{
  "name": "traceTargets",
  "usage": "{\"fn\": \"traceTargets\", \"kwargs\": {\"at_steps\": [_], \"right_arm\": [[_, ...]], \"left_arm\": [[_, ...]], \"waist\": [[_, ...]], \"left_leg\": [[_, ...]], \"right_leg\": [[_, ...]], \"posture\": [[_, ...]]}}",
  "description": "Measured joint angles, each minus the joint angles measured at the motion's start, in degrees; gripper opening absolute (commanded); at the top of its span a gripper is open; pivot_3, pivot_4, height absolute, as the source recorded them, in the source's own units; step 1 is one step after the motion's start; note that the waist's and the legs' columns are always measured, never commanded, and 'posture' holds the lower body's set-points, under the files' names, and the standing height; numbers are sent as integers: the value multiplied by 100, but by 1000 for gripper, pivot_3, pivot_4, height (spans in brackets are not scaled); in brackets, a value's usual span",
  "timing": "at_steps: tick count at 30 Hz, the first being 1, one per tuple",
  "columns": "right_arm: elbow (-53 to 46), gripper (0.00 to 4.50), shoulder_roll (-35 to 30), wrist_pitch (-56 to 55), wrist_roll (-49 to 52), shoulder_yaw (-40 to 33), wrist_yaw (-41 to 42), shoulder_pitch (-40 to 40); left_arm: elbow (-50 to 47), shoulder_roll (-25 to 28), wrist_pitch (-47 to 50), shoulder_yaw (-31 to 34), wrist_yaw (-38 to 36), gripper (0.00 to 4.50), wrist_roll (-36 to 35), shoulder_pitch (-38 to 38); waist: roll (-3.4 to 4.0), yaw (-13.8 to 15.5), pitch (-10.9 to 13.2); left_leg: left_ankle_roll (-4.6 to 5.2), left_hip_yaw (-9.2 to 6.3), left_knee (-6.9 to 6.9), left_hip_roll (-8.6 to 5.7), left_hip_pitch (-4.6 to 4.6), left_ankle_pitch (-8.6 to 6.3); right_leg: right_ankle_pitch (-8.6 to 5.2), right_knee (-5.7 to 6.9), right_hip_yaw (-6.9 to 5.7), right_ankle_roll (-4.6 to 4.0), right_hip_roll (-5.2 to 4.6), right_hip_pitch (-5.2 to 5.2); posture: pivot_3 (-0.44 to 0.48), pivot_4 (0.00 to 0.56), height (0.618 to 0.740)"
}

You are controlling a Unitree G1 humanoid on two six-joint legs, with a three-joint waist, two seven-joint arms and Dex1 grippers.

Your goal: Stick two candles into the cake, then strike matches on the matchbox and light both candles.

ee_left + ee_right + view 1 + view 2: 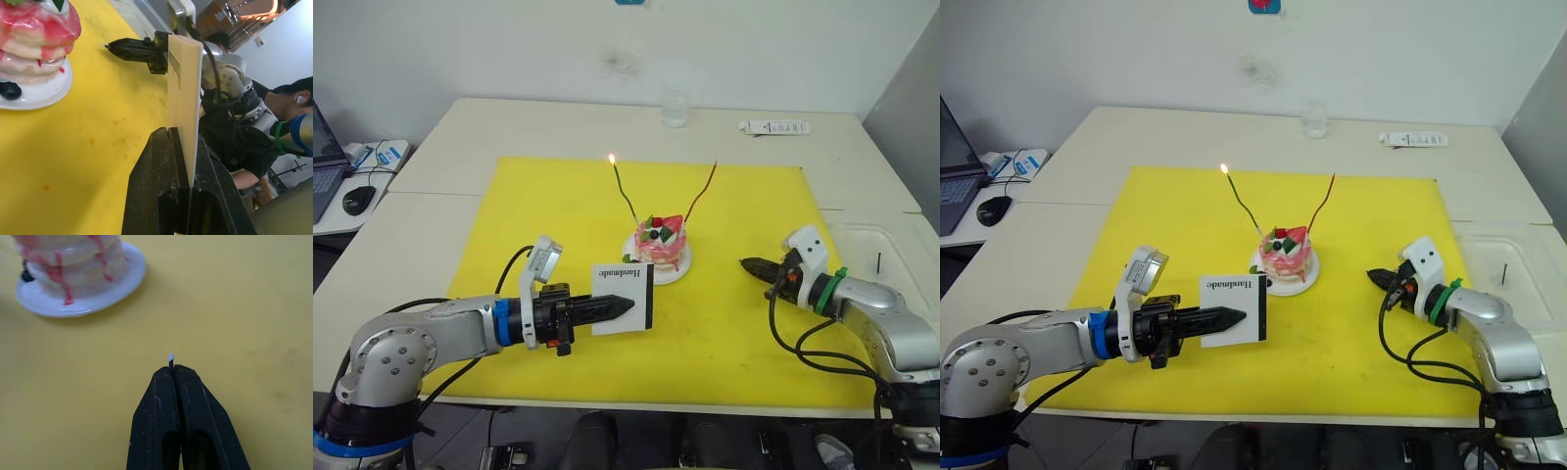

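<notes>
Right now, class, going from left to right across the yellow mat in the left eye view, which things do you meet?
Left tool gripping the flat white "Handmade" matchbox → small pink-and-white cake on its white plate → right tool pinching a short dark match.

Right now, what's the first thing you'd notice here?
A tiny flame burns on the green candle, which stands in the pink cake mid-mat; the red candle beside it is unlit. The left gripper holds the matchbox upright near the cake, and the right gripper pinches a match.

"Handmade" on white matchbox
</notes>
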Motion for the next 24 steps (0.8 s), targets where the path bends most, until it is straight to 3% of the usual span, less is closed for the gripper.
{"fn": "traceTargets", "kwargs": {"at_steps": [8, 14, 24], "right_arm": [[-1397, 66, -660, 189, 863, -146, 832, -10], [-1954, 66, -586, 639, 1231, 130, 606, -599], [-2080, 66, -434, 374, 1067, 584, 409, -619]], "left_arm": [[229, -41, 25, -17, 106, 0, -40, -28], [397, -241, 43, -91, 122, 0, -31, -349], [533, -516, 97, -294, 174, 0, 43, -538]], "waist": [[0, -3, 0], [-2, 5, -1], [-2, 4, -1]], "left_leg": [[2, -13, 1, 3, 3, -1], [2, -14, 4, -2, 0, -1], [0, -14, 4, 0, -2, 0]], "right_leg": [[-14, 2, -8, 25, 3, 3], [-13, 0, -9, 24, 0, 6], [0, -2, -12, 0, 0, 4]], "posture": [[0, 150, 740], [0, 150, 740], [0, 150, 740]]}}
